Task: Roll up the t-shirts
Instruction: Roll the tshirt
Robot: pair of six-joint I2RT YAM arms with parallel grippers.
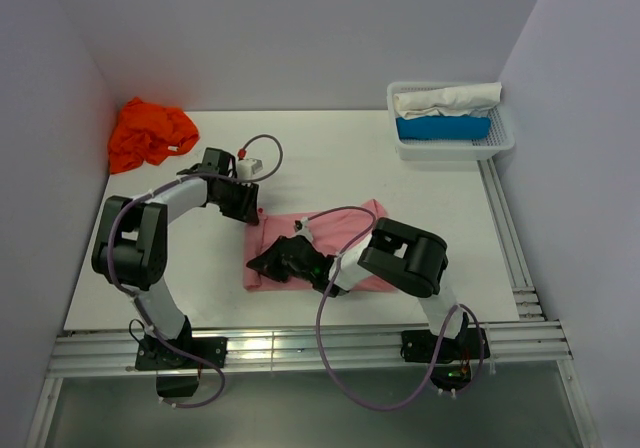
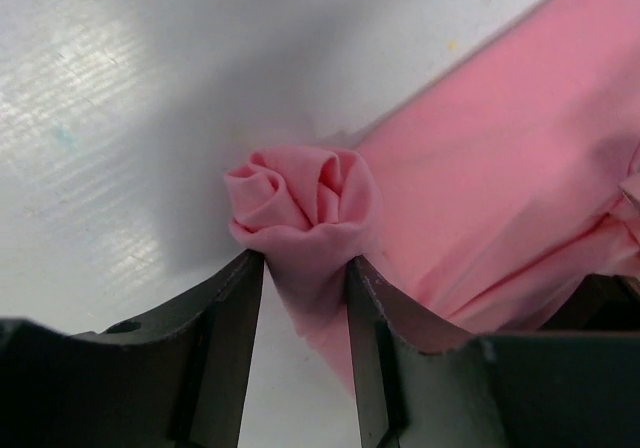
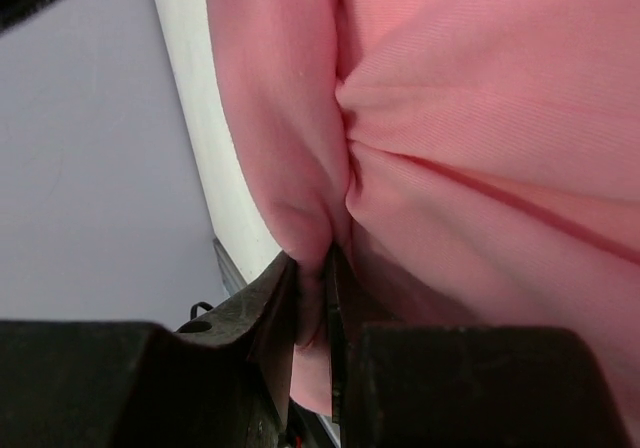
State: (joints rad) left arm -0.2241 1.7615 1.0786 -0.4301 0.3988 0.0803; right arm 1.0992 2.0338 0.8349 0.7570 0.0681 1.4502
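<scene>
I see my left gripper (image 2: 305, 273) pinching a bunched corner of the pink t-shirt (image 1: 352, 220) on the table (image 1: 330, 158). My right gripper (image 3: 312, 286) has its jaws nearly closed on a fold at the shirt's left edge.

I work in a robot lab's test cell. My table (image 1: 330, 158) is a bare white board, boxed in by plain pale walls (image 1: 300, 28) on three sides. Aluminium rails (image 1: 300, 353) run along its near and right edges. My left arm (image 1: 180, 193) and right arm (image 1: 405, 258) stand on the near one, purple cables (image 1: 322, 340) looping loose. A white plastic basket (image 1: 450, 151) sits in the far right corner.
</scene>
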